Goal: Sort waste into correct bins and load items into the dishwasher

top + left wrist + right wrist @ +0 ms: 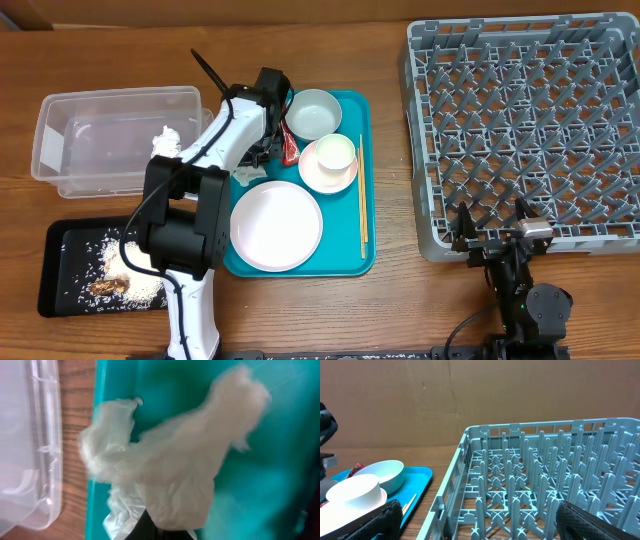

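Status: waste sorting is partly done; loading has not started.

Clear rectangular plastic tub (pixel 60 150), far left: holds one crumpled white tissue (pixel 165 138).

Flat black rectangular tray (pixel 55 290), nearer than the tub: carries loose food scraps (pixel 115 270), white rice grains plus a brown clump. Too many to count.

Left gripper (pixel 260 158): over the left edge of the teal serving tray (pixel 345 255), just beside the tub. In the wrist view a second tissue (pixel 170 475), blurred, fills the frame above the teal. The fingers are shut and pinch it. Tissue count: two, one of them binned.

On the teal serving tray:
- one crinkled red snack wrapper (pixel 290 150), not binned
- one round pale plate (pixel 276 226)
- one pale bowl (pixel 315 113)
- one small white cup (pixel 336 152), standing on one small saucer (pixel 318 183)
- thin wooden chopsticks (pixel 361 195) along the right side; individual sticks cannot be separated

Large square grey plastic dish rack (pixel 525 130): zero items inside. All dishware is left to load.

Right gripper (pixel 493 228): at the rack's near edge, fingers spread wide, holding nothing.
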You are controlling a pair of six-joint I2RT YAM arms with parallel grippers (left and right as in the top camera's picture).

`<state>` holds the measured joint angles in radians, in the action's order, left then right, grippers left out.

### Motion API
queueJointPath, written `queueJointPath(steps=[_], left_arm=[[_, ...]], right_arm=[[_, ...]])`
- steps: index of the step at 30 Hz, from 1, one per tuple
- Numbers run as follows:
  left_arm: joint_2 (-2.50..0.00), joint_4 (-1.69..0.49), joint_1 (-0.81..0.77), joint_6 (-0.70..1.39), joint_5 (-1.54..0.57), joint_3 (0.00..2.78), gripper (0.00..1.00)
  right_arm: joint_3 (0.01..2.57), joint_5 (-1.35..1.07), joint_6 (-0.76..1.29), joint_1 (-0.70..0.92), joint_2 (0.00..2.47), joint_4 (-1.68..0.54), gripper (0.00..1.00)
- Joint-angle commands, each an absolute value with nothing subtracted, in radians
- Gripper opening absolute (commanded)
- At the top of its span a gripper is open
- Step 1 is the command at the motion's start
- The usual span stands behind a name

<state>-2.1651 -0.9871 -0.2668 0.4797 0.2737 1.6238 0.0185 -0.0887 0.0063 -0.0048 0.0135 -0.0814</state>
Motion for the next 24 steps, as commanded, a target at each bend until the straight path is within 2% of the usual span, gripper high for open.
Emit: queueJointPath(steps=[1,10,19,20,22,23,24], left_arm=[[-2.061,-1.027,-0.268,0.527,0.292,1.721,0.04],[-1.821,-1.043,-0.235,0.679,0.381,1.75,0.04],[-1.789,-1.044,-0.052,0.706,0.448,1.747,0.12],[-1.797,-1.045,-0.028,0.708,0.44,1.747,0.16],[-1.811,-1.046,0.012,0.708,0.413,1.747,0.31],[-1.823,-1.051,0.041,0.707,0.379,1.747,0.58],[-1.828,-1.06,0.059,0.708,0.353,1.747,0.75]], right_arm=[[0.008,-0.083,0.003,0.002,0.003,-0.077,1.0],[0.008,-0.083,0.003,0.002,0.003,-0.077,1.0],[0.008,-0.083,0.003,0.002,0.003,-0.077,1.0],[0.008,-0.083,0.003,0.002,0.003,-0.077,1.0],[0.008,-0.083,0.003,0.002,0.003,-0.077,1.0],[0.008,-0.083,0.003,0.002,0.003,-0.077,1.0],[0.008,-0.083,0.003,0.002,0.003,-0.077,1.0]])
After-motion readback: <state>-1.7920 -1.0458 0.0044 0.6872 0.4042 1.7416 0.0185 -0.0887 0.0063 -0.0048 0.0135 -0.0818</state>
